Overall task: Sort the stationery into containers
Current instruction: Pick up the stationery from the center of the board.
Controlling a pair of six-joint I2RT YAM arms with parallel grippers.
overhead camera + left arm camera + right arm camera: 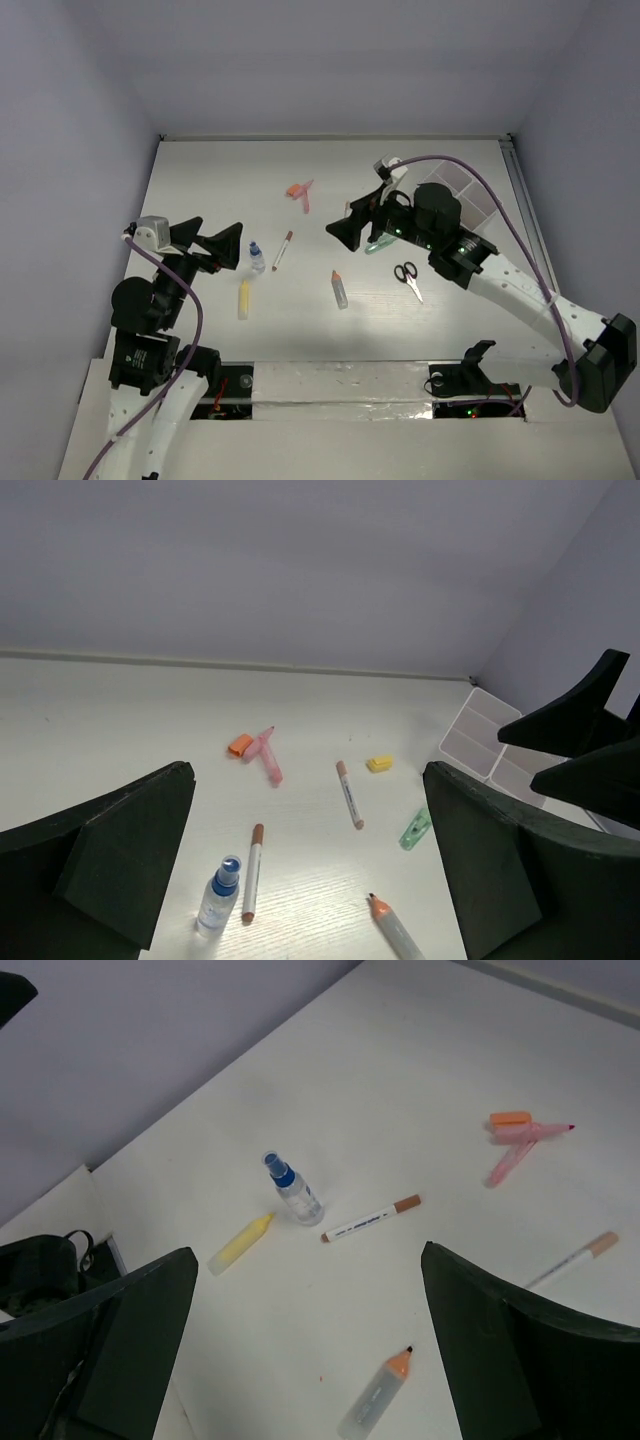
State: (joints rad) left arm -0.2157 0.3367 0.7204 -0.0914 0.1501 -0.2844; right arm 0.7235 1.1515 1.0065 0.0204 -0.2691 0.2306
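Bolted at the near edge, both arms reach over a white tabletop [200,180] with a faint wood grain, boxed in by plain pale lilac walls [330,70] on three sides.

Toward the left edge, the left gripper [205,243] hangs above the surface with its fingers spread wide and nothing between them. Just right of it the yellow tube [243,299] lies flat, closer to the near edge, and the blue-capped bottle [257,258] stands beside a brown-capped pen [282,250]. Further toward the far edge, an orange bit [293,189] sits just beside a pink marker [305,196].

Around the middle, the orange-capped grey tube [340,289] lies on its side. Beyond it are a second pen [349,794] and a yellow bit [379,764], with the green clip [414,829] a little nearer.

The right gripper [365,215] hovers over that clip, jaws wide apart and empty. Black-handled scissors [407,277] lie just right of the clip, toward the near edge. The white organiser tray [470,178] sits by the far right corner, partly hidden by the right arm; the compartments in view are empty.
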